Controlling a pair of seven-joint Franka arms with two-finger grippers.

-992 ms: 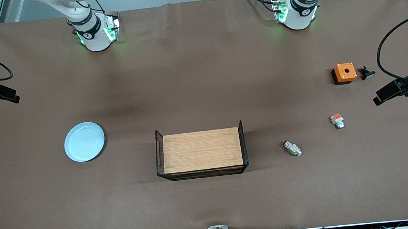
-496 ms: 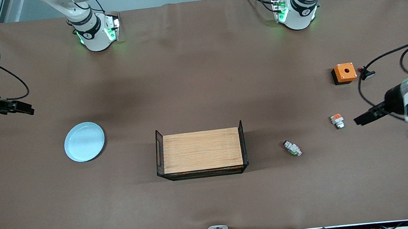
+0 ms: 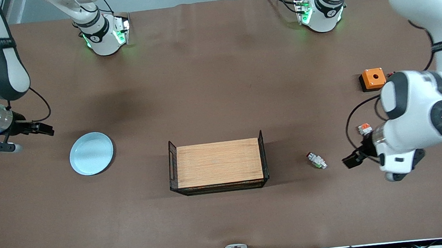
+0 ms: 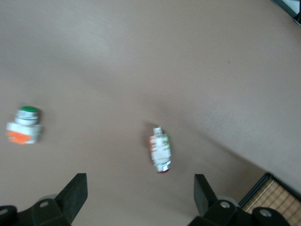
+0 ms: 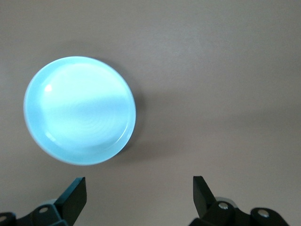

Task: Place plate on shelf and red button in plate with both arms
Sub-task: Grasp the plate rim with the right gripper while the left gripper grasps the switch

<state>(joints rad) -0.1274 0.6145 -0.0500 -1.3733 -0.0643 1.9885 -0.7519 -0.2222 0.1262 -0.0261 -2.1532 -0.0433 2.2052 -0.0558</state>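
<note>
The pale light-blue plate [image 3: 91,153] lies flat on the table toward the right arm's end; it fills much of the right wrist view [image 5: 80,109]. My right gripper [image 3: 45,130] is open and empty, over bare table beside the plate [image 5: 138,195]. The red button [image 3: 316,160] lies on its side between the tray and my left gripper [image 3: 350,161]. In the left wrist view the button [image 4: 160,150] lies just ahead of the open, empty left gripper [image 4: 139,195], red cap toward it.
A wooden tray [image 3: 172,165] with black wire ends stands mid-table; its corner shows in the left wrist view [image 4: 277,197]. A small white part with orange top [image 3: 364,129] [image 4: 24,127] and an orange box with a hole [image 3: 372,78] lie toward the left arm's end.
Both arms have swung in from the table's ends. The left gripper has come close to the red button, the right gripper close to the plate. The objects have not moved.
</note>
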